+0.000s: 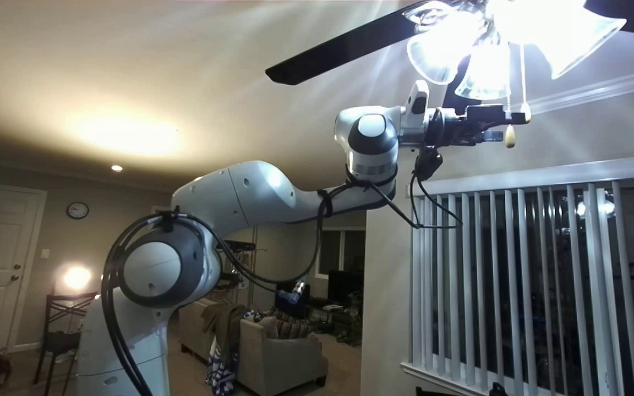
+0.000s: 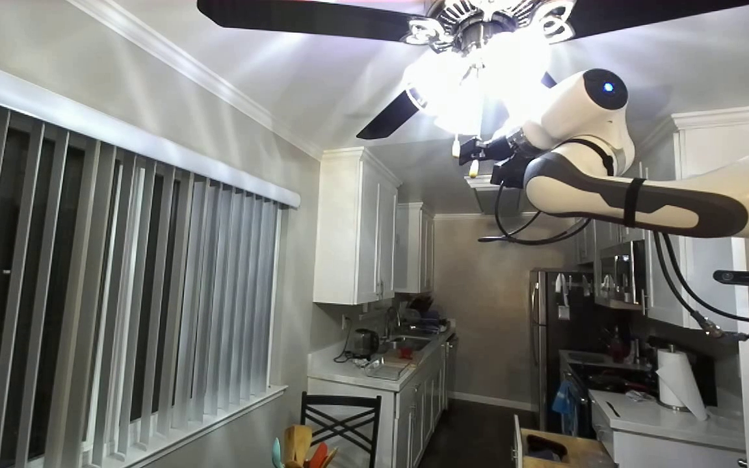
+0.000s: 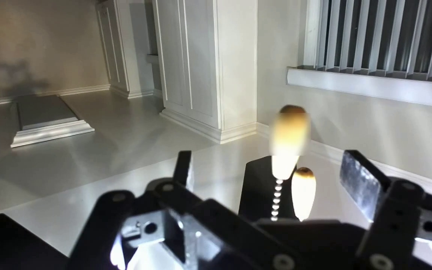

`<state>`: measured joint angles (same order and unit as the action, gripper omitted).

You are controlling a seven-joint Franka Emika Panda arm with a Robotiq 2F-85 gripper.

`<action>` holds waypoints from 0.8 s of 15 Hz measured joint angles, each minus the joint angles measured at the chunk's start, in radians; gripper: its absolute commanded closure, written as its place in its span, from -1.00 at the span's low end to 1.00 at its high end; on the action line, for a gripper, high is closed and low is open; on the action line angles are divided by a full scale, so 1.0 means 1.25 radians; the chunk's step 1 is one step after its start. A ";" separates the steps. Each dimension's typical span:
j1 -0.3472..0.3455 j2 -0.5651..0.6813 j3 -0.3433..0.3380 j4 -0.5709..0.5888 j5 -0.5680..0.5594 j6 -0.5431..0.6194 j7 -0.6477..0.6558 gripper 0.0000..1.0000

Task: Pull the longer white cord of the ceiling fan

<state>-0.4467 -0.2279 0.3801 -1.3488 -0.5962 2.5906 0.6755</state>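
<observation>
The ceiling fan [image 1: 344, 49] hangs at the top of both exterior views [image 2: 322, 19], its glass shades glowing brightly. The longer white cord ends in a pale wooden knob [image 1: 510, 136], the lower of two; it also shows in an exterior view [image 2: 474, 168]. In the upside-down wrist view, this knob [image 3: 290, 138] is nearer and blurred, on a beaded chain. The shorter cord's knob [image 1: 525, 113] hangs higher; it shows smaller in the wrist view [image 3: 303, 193]. My gripper [image 3: 274, 174] is open, and both knobs appear between its fingers there. It [image 1: 507, 126] sits just under the shades.
A glass shade [image 1: 485, 74] hangs close above the gripper. A dark fan blade [image 2: 391, 117] extends behind it. Black cables [image 1: 432, 214] loop below the wrist. Vertical blinds [image 1: 520, 286] cover the window, and white cabinets [image 2: 348, 227] stand farther back.
</observation>
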 measured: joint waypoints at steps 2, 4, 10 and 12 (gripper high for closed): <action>0.024 0.013 -0.016 0.014 -0.020 -0.012 0.012 -1.00; 0.031 0.018 -0.021 0.019 -0.024 -0.013 0.012 -1.00; 0.035 0.019 -0.023 0.020 -0.026 -0.014 0.012 -1.00; 0.035 0.019 -0.023 0.020 -0.026 -0.015 0.012 -1.00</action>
<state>-0.4028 -0.2047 0.3519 -1.3233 -0.6289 2.5724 0.6908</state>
